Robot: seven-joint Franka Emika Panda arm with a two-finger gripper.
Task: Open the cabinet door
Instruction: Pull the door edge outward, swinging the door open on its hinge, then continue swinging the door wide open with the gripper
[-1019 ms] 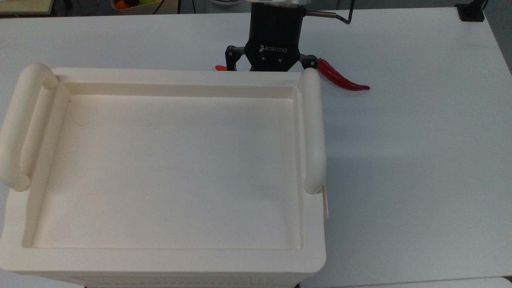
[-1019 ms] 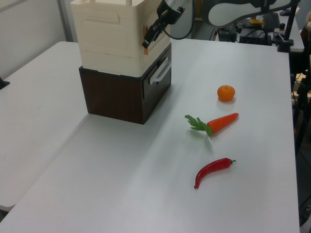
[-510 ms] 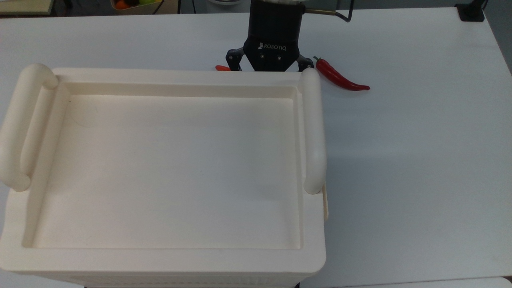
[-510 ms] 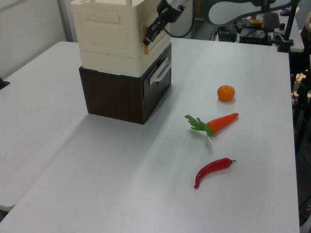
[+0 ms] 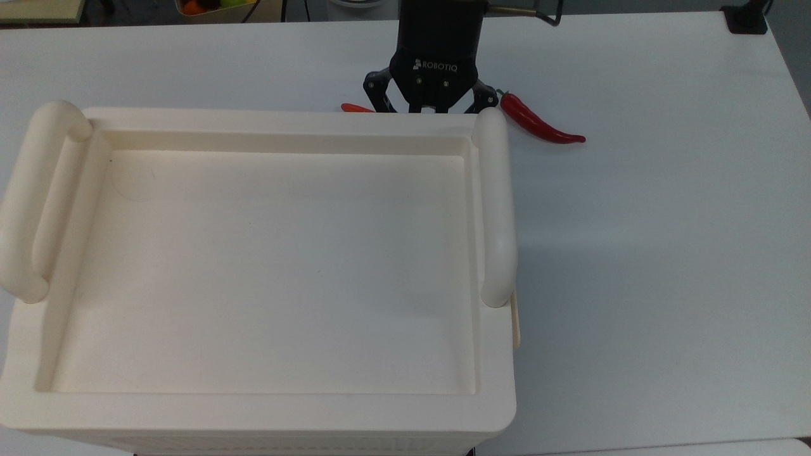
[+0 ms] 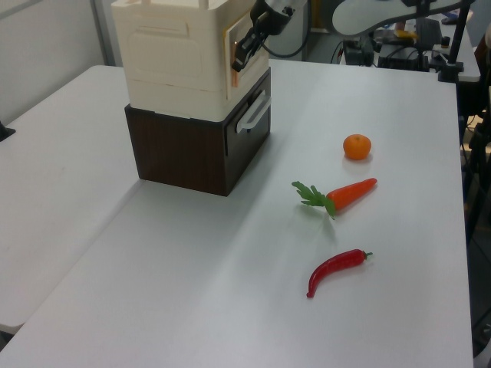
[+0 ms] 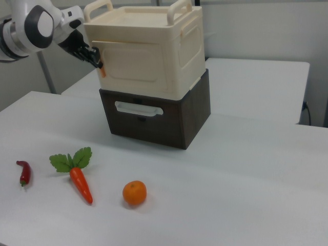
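The gripper (image 7: pixel 96 57) met the cabinet door (image 7: pixel 137 60) at its orange tab (fingers' spread: cannot tell), so swinging it outward seemingly came next.

A single brand name on the robot's gripper is the one legible marking.
In the top view, white capitals reading "ROBOTIQ", with a small logo mark just before the word, stand on the black body of the gripper (image 5: pixel 432 109), just above its finger linkages. No other lettering, label, number or sign can be read on anything else in the left view or the right view.
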